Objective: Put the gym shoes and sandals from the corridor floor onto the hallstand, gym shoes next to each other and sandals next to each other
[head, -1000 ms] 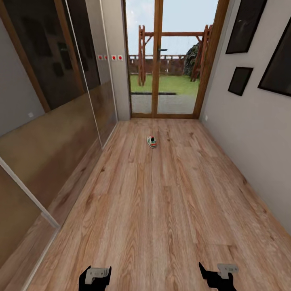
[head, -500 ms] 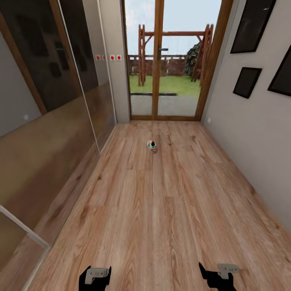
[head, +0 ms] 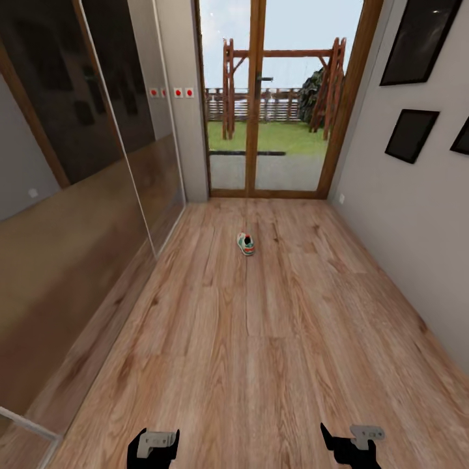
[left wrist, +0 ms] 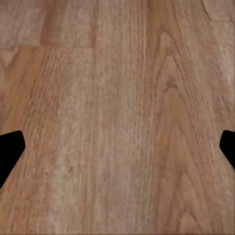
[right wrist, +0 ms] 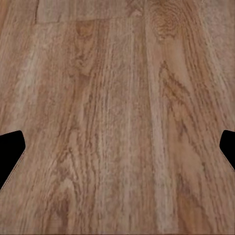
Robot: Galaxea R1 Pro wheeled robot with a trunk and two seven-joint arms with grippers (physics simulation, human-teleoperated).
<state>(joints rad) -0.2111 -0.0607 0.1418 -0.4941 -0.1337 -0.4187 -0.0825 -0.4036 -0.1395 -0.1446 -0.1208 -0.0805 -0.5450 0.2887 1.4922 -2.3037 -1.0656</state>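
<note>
Now rolling down the corridor: the view has crept forward, closing on the gym shoe, lying alone on the floor near the glass door. Left end effector and right end effector hang wide open, empty.

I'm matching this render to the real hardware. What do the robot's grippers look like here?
In the head view, the left gripper and the right gripper each show a black, angular body topped by a pale grey-white block with small dark marks. In the wrist views, the fingertips appear as flat black wedges with angled ends. No cables show.
</note>
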